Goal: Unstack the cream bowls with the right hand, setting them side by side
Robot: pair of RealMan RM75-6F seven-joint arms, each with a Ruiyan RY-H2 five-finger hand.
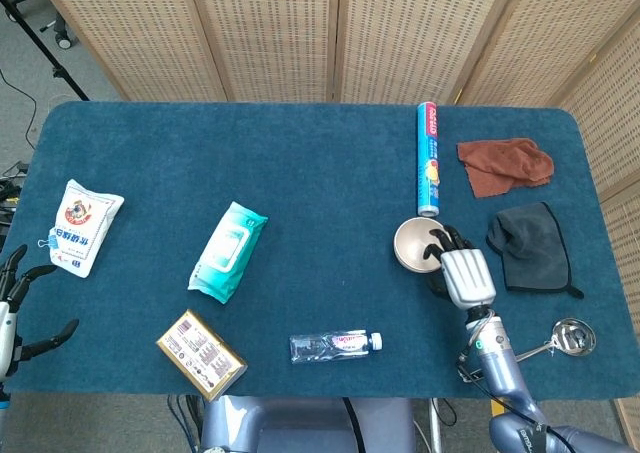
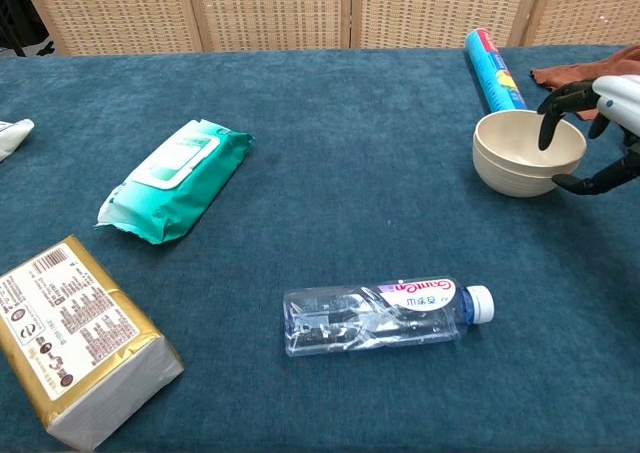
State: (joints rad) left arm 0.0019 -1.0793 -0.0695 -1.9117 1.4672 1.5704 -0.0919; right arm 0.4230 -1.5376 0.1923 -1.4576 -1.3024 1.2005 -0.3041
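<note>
Chest view: cream bowls (image 2: 528, 153) stacked, just left of right hand (image 2: 600, 133); fingers spread over rim, thumb below, nothing gripped yet.

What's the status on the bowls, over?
Right hand open at the bowls' rim, fingers inside, no grip. Bowls stacked. Left hand open, idle. Roll close behind.

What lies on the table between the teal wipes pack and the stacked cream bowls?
Nothing: between the teal wipes pack and the stacked cream bowls, the head view shows bare blue cloth.
</note>
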